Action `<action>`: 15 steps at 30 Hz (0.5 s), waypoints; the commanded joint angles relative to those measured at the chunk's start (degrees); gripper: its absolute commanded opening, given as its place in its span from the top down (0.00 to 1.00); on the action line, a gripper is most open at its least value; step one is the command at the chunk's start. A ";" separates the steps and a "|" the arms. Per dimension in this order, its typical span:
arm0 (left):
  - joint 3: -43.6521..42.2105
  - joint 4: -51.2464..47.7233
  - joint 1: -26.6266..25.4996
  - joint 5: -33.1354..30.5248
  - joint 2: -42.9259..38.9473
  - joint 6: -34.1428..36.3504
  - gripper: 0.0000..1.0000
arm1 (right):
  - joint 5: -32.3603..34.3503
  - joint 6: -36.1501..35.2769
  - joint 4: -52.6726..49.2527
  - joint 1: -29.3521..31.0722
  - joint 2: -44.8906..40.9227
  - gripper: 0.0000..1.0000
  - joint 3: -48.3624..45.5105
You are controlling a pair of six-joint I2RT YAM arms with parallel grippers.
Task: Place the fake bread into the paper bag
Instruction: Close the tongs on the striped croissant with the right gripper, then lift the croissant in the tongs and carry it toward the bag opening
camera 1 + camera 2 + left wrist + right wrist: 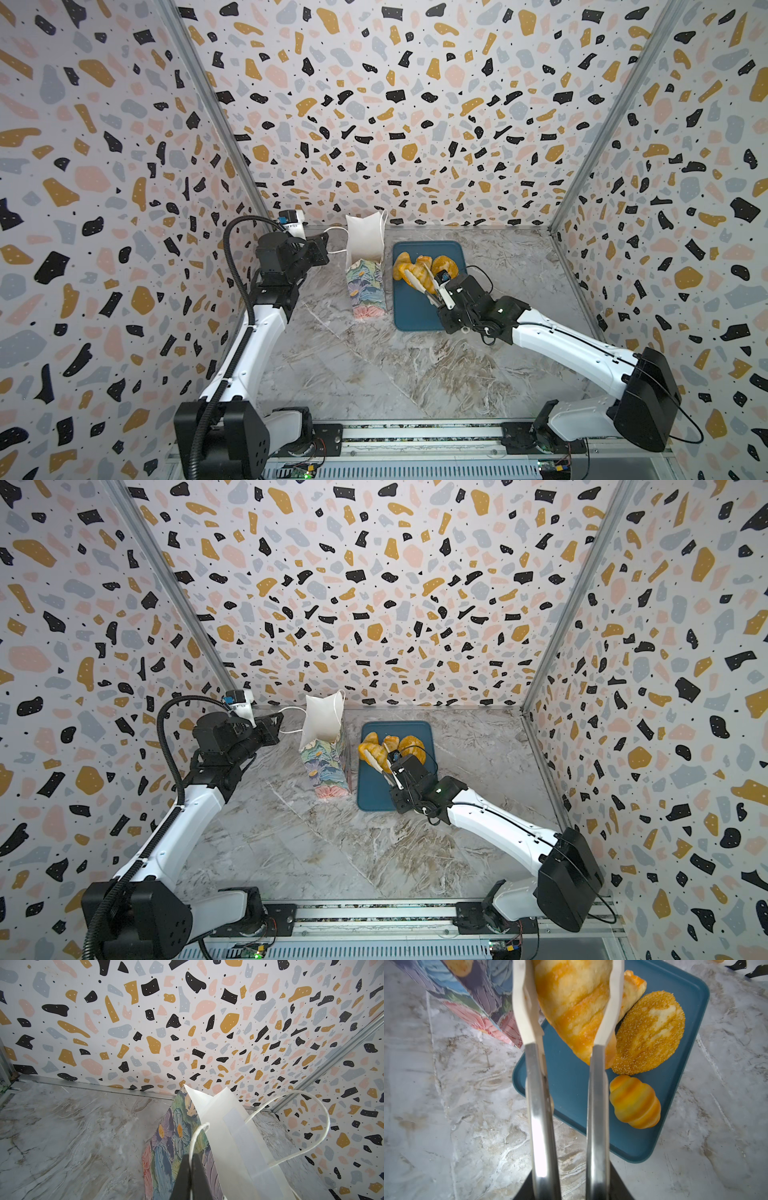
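Note:
The paper bag [365, 286], floral outside and white inside, stands left of the dark-blue tray [419, 316]. My left gripper [326, 246] is shut on the bag's white cord handle [197, 1134] and holds it out to the left; its jaws [190, 1159] pinch the cord. My right gripper [444, 300] is shut on metal tongs [598, 1088]. The tongs' white tips clamp a golden croissant-like fake bread [575, 1001] over the tray, close beside the bag [483, 987]. On the tray lie a seeded oval loaf [652, 1032], a ridged roll [635, 1101] and another bread [633, 985], partly hidden.
The marble-look tabletop [395, 374] is boxed in by patterned walls at the back and both sides, with metal corner posts [582, 183]. The bag's second cord handle [324, 1126] loops free over its mouth. The arm bases sit on a rail [415, 436] at the front edge.

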 commanded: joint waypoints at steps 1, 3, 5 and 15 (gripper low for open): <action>1.36 1.14 0.04 -0.38 0.10 -0.54 1.00 | 2.14 3.12 3.86 0.24 -3.41 0.84 1.11; 1.89 0.38 0.04 -0.13 0.44 -0.58 1.00 | 2.81 3.47 4.09 0.24 -3.91 0.84 1.34; 1.86 0.34 0.00 -0.17 0.33 -0.59 1.00 | 3.33 3.74 4.35 0.24 -4.38 0.84 1.67; 1.76 0.43 0.08 0.34 0.39 -1.64 1.00 | 3.58 4.00 8.22 0.24 -5.34 0.84 2.49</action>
